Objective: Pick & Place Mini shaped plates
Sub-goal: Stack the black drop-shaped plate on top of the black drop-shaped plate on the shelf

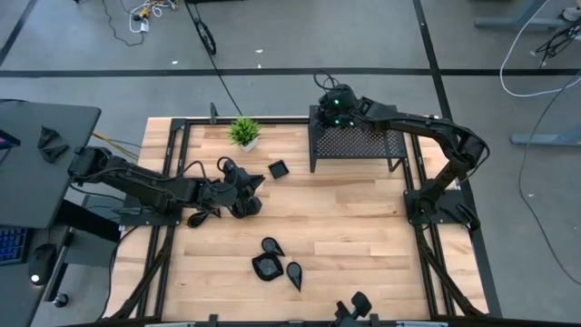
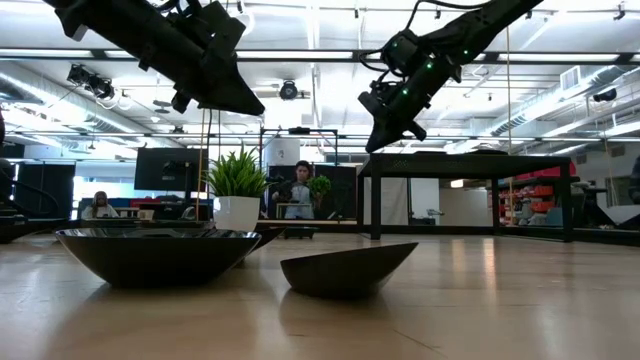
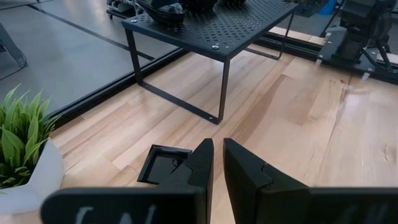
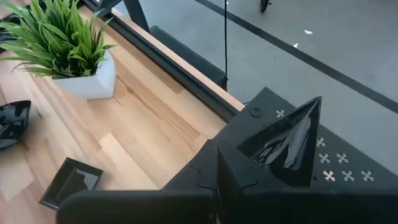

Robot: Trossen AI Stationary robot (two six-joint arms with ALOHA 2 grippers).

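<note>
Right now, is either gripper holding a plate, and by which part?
The right gripper, over the rack, pinches a glossy black plate by its rim. The left gripper holds nothing.

Grey floor w/ black tape lines, loose cables, ceiling strip lights, desk left

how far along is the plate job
Early, it seems. Done: at least one plate appears to lie on the rack. In hand: the right end effector is shut over the rack corner, with a glossy plate at its fingers; whether it is gripped is unclear. The left end effector, nearly shut, holds nothing above a square plate. Left: that one and four plates on the table.
</note>
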